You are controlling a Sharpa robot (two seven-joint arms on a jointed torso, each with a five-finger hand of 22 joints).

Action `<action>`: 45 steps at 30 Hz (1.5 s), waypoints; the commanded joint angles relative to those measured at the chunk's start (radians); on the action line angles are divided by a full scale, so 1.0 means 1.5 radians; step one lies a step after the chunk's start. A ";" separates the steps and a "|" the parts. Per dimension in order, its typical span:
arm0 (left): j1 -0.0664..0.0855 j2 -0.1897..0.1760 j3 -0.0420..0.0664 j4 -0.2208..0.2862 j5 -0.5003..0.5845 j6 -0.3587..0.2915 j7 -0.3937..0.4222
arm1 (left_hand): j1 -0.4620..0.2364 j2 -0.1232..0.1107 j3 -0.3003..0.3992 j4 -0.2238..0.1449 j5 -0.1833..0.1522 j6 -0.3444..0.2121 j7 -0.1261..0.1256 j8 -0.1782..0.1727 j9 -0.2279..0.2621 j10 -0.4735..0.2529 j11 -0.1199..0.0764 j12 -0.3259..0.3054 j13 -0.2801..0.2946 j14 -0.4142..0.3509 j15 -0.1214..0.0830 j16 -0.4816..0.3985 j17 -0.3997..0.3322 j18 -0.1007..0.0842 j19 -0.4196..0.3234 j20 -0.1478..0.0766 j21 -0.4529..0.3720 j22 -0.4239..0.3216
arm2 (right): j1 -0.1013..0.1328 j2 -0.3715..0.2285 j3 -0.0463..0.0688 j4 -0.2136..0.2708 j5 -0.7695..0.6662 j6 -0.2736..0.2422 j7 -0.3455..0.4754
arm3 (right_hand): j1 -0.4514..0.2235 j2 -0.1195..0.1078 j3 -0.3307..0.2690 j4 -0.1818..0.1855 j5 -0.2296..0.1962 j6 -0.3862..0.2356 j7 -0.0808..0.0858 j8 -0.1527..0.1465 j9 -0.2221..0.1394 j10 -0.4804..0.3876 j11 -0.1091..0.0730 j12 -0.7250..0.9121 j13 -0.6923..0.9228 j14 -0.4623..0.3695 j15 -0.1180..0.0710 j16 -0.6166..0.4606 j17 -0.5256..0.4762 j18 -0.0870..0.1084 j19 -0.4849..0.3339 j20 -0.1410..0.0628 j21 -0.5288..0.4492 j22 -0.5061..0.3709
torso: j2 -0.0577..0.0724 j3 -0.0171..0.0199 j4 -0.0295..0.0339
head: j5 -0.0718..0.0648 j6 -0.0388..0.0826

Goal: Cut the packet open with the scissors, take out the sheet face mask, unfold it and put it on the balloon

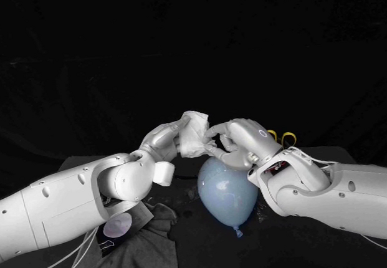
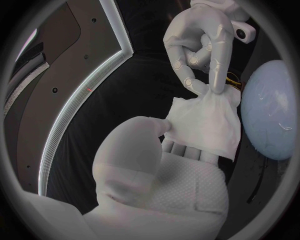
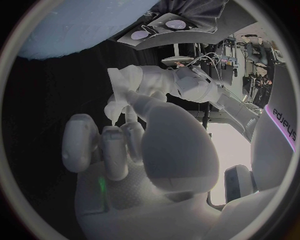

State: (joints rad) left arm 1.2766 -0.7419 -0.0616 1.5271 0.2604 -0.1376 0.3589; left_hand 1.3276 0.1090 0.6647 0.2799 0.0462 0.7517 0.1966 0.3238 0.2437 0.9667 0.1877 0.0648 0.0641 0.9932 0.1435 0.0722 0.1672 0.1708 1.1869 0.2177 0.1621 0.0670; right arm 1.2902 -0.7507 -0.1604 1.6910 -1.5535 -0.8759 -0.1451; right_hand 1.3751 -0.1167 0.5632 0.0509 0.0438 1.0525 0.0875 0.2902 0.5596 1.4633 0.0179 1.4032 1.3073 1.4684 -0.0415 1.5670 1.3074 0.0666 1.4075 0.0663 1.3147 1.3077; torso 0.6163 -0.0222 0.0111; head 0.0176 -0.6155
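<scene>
Both hands meet in mid-air above the pale blue balloon [image 1: 227, 194], which lies on the black table with its knot toward me. Between them is the white sheet face mask [image 1: 193, 134], still folded and crumpled. My left hand [image 1: 161, 141] holds its left side between thumb and fingers. My right hand [image 1: 236, 140] pinches its right side. In the left wrist view the mask [image 2: 206, 125] reaches from the right hand [image 2: 203, 45] to the left hand [image 2: 156, 170], beside the balloon [image 2: 269, 115]. In the right wrist view, the right hand [image 3: 137, 150] faces the left arm [image 3: 187, 85] under the balloon [image 3: 75, 25].
The yellow handles of the scissors [image 1: 285, 136] show just behind my right wrist. A dark cloth [image 1: 144, 250] lies crumpled on the table at the front left, under my left forearm and close to the balloon.
</scene>
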 commanded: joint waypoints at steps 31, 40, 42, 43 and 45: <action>0.002 0.003 0.002 -0.034 0.004 0.003 0.017 | 0.007 0.003 -0.003 -0.006 0.002 -0.003 0.030 0.005 0.002 -0.002 0.002 0.000 0.000 -0.001 -0.003 0.001 0.000 0.010 0.006 0.000 0.001 0.000 | -0.003 -0.035 0.000 0.038 0.044 0.028 0.040 | -0.005 -0.007 0.022 -0.018 0.003 0.003 -0.005 0.037 0.024 0.032 -0.010 0.017 0.123 0.068 -0.010 0.003 0.176 -0.004 0.008 -0.007 0.012 0.062 | 0.000 -0.0005 0.0002 | 0.003 -0.001; 0.002 0.003 0.003 -0.037 0.004 -0.002 0.020 | 0.008 0.002 -0.003 -0.007 0.002 -0.002 0.030 0.006 0.002 -0.001 0.002 0.000 0.000 -0.001 -0.003 0.001 0.000 0.009 0.006 0.000 -0.001 -0.001 | -0.008 -0.045 0.000 0.045 0.040 0.040 0.038 | -0.006 -0.006 0.029 -0.021 0.003 0.003 -0.006 0.044 0.028 0.035 -0.011 0.025 0.127 0.068 -0.010 0.003 0.176 -0.005 0.011 -0.008 0.017 0.066 | 0.000 -0.0004 0.0001 | 0.005 -0.001; 0.002 0.004 0.003 -0.041 0.004 -0.002 0.020 | 0.008 0.002 -0.003 -0.007 0.002 -0.002 0.030 0.006 0.002 -0.001 0.002 0.000 0.000 -0.001 -0.003 0.001 0.000 0.009 0.006 0.000 -0.001 -0.001 | -0.009 -0.048 0.000 0.047 0.040 0.044 0.040 | -0.006 -0.006 0.030 -0.022 0.003 0.004 -0.006 0.045 0.029 0.035 -0.011 0.024 0.127 0.068 -0.011 0.003 0.176 -0.005 0.011 -0.008 0.016 0.066 | 0.000 -0.0004 -0.0013 | 0.005 0.000; 0.002 0.004 0.004 -0.042 0.004 -0.002 0.020 | 0.008 0.002 -0.003 -0.007 0.002 -0.002 0.030 0.006 0.002 -0.001 0.002 0.000 0.000 -0.001 -0.003 0.001 0.000 0.009 0.006 0.000 -0.001 -0.001 | -0.010 -0.049 0.000 0.048 0.040 0.046 0.041 | -0.006 -0.006 0.030 -0.022 0.003 0.004 -0.006 0.045 0.029 0.035 -0.011 0.024 0.127 0.068 -0.011 0.003 0.176 -0.005 0.011 -0.008 0.016 0.066 | 0.000 -0.0004 -0.0013 | 0.005 0.000; 0.002 0.005 0.004 -0.045 0.004 -0.002 0.020 | 0.008 0.002 -0.003 -0.007 0.002 -0.002 0.030 0.006 0.002 -0.001 0.002 0.000 0.000 -0.001 -0.003 0.001 0.000 0.009 0.006 0.000 -0.001 -0.001 | -0.010 -0.051 0.000 0.049 0.040 0.053 0.043 | -0.006 -0.006 0.031 -0.022 0.003 0.003 -0.006 0.045 0.029 0.036 -0.011 0.025 0.127 0.068 -0.011 0.003 0.176 -0.005 0.010 -0.008 0.016 0.065 | 0.000 -0.0003 -0.0005 | 0.005 -0.002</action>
State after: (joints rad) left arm 1.2772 -0.7375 -0.0574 1.4603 0.2624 -0.1402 0.3710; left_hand 1.3317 0.1129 0.6593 0.2745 0.0460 0.7515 0.1964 0.3273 0.2455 0.9667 0.1877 0.0648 0.0641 0.9932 0.1436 0.0722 0.1672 0.1859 1.1920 0.2128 0.1645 0.0663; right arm 1.2755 -0.8260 -0.1615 1.7619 -1.4858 -0.8300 -0.0971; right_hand 1.3710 -0.1209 0.6047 0.0177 0.0439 1.0555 0.0805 0.3518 0.6014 1.4665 0.0071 1.4344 1.3079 1.4648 -0.0519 1.5669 1.3073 0.0605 1.4181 0.0554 1.3340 1.3074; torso 0.6164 -0.0227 0.0106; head 0.0246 -0.6163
